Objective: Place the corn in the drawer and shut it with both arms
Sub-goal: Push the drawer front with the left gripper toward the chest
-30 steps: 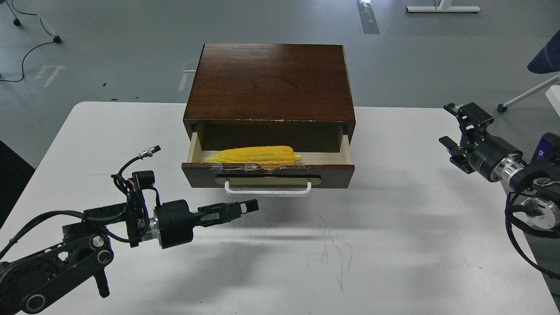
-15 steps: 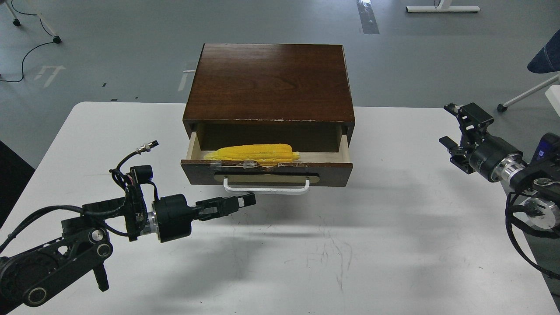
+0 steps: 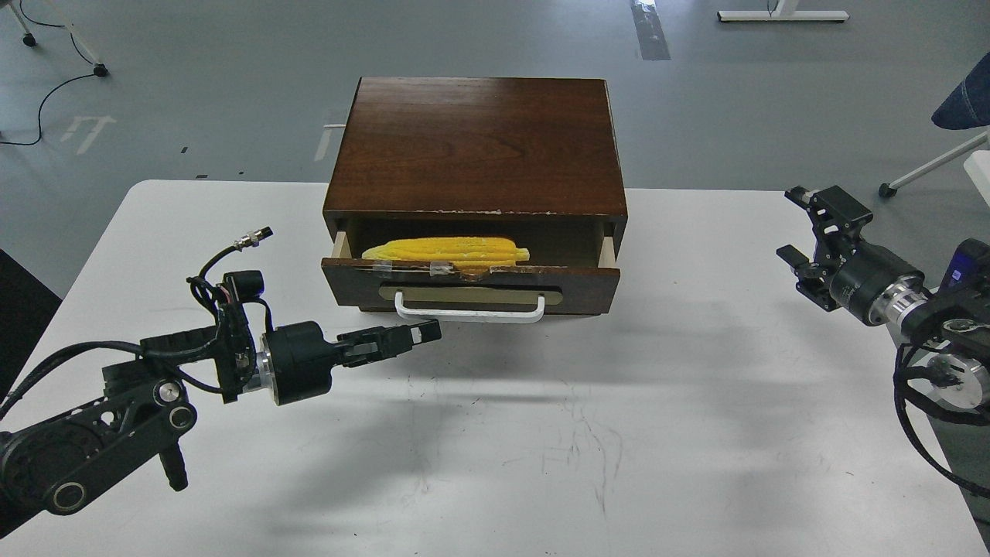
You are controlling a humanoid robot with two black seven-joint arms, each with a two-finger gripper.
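Observation:
The yellow corn lies lengthwise inside the drawer, left of its middle. The drawer stands a small way out of the dark wood cabinet. Its front has a chipped top edge, a beige oval plate and a white bar handle. My left gripper is shut and empty, and it points right. Its tip is at the drawer front, just below the left end of the handle. My right gripper is open and empty. It hovers far to the right of the drawer, near the table's right edge.
The cabinet stands at the back middle of the white table. My left arm lies across the table's front left. A chair base and a blue seat stand beyond the right edge. The floor behind is grey, with cables at the far left.
The drawer has slid back into the cabinet, so less of its inside and of the corn shows. My left gripper has moved forward with the drawer front. The right arm has hardly moved.

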